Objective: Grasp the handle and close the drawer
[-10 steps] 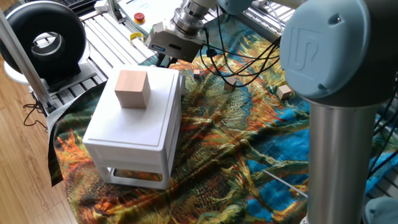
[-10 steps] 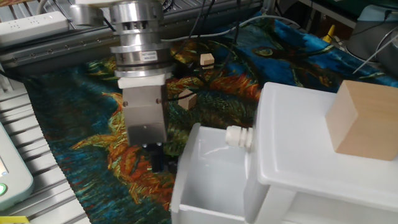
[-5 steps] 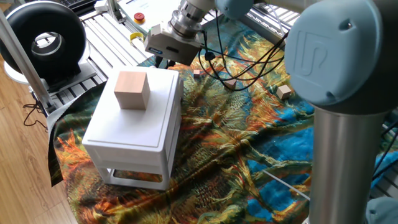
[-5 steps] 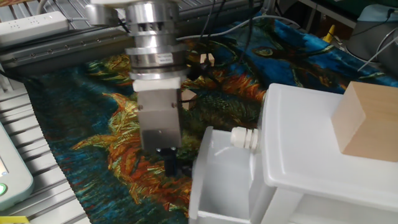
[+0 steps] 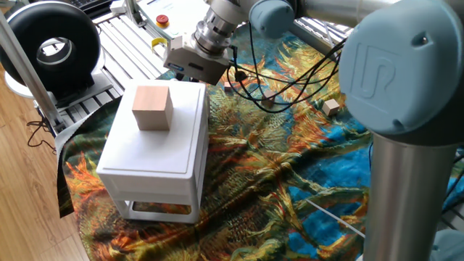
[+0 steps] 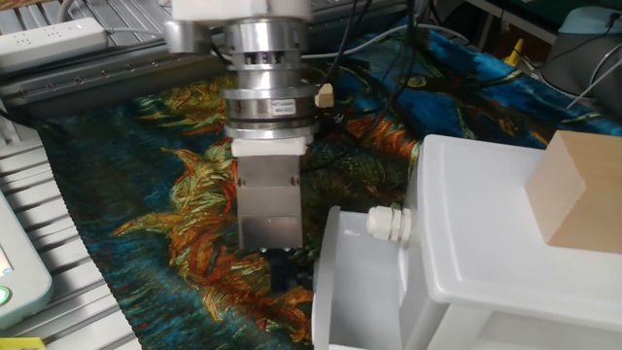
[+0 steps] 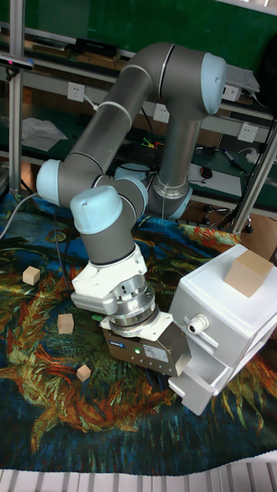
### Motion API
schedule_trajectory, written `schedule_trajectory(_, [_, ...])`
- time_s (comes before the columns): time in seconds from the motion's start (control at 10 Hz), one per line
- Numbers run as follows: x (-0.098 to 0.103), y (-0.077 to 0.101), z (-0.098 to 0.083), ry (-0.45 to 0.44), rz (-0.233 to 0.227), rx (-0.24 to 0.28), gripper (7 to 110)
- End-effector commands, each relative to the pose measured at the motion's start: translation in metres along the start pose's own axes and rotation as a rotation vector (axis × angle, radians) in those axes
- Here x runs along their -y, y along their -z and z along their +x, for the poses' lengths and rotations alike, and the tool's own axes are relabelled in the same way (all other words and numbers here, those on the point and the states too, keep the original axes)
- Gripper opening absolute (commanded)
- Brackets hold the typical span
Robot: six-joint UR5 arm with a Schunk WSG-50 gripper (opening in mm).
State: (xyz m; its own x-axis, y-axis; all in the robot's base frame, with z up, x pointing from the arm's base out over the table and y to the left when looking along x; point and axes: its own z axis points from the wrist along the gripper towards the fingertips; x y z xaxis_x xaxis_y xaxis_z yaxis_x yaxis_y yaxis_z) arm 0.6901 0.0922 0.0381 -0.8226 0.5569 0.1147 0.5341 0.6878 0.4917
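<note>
Seen in the other fixed view: gripper (image 6: 282, 275) low over the patterned cloth (image 6: 146, 194), pressed just beside the drawer (image 6: 355, 282) front; drawer at 3 o'clock from it, poking out of the white cabinet (image 6: 505, 224), partly open; handle hidden; fingers dark, grip impossible to judge; push direction toward 3 o'clock, along the drawer's slide; cube (image 6: 578, 190) on top; no readable writing.

A wooden floor (image 5: 29, 196) is seen beside the desk (image 5: 123, 32); a green wall (image 7: 138, 23) is seen behind metal shelving (image 7: 46, 58).
</note>
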Motion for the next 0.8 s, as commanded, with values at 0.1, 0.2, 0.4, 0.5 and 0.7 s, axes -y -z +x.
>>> schedule_trajectory(0.1, [-0.002, 0.005, 0.009, -0.019, -0.008, -0.009, 7])
schedule_trajectory(0.2, [-0.003, 0.006, 0.010, -0.022, -0.008, -0.009, 7])
schedule_trajectory(0.4, [-0.004, 0.008, 0.014, -0.035, -0.009, -0.009, 7])
schedule_trajectory(0.5, [-0.005, 0.009, 0.017, -0.040, -0.009, -0.009, 7])
schedule_trajectory(0.7, [-0.008, 0.008, 0.023, -0.049, -0.011, -0.009, 7])
